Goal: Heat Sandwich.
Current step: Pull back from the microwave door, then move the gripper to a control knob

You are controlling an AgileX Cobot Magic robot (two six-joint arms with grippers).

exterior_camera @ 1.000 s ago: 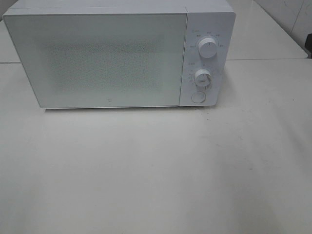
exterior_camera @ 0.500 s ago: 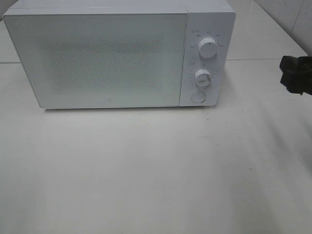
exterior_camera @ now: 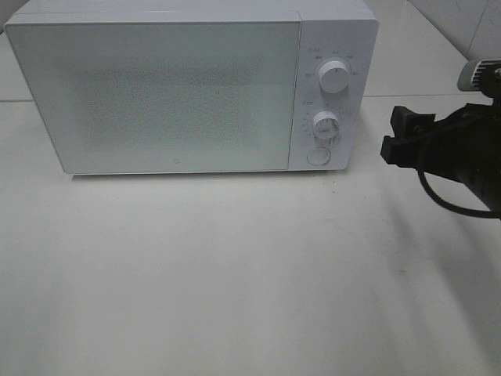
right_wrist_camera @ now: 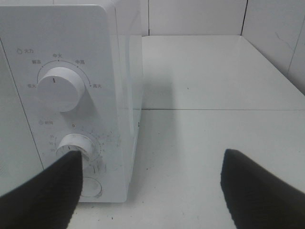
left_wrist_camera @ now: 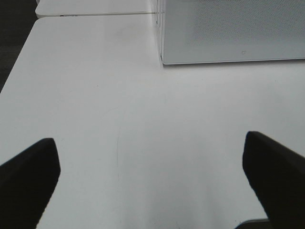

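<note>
The sandwich is out of view in every frame. A white microwave [exterior_camera: 156, 94] stands at the back of the table with its door shut. My right gripper [exterior_camera: 394, 135] hangs open just right of the control panel, level with the lower knob [exterior_camera: 326, 125], touching nothing. In the right wrist view my right gripper [right_wrist_camera: 147, 191] has one finger in front of the lower knob [right_wrist_camera: 74, 148], with the upper knob [right_wrist_camera: 58, 88] above it. My left gripper [left_wrist_camera: 150, 181] is open and empty over bare table in front of the microwave's [left_wrist_camera: 233, 28] left corner.
A round button [exterior_camera: 317, 156] sits under the lower knob, and the upper knob [exterior_camera: 335, 79] is above it. White tabletop [exterior_camera: 235, 266] spreads in front of the microwave. A tiled wall [right_wrist_camera: 271, 28] rises at the far right.
My right gripper has come in from the right edge and moved left toward the microwave's control panel. The microwave has not moved.
</note>
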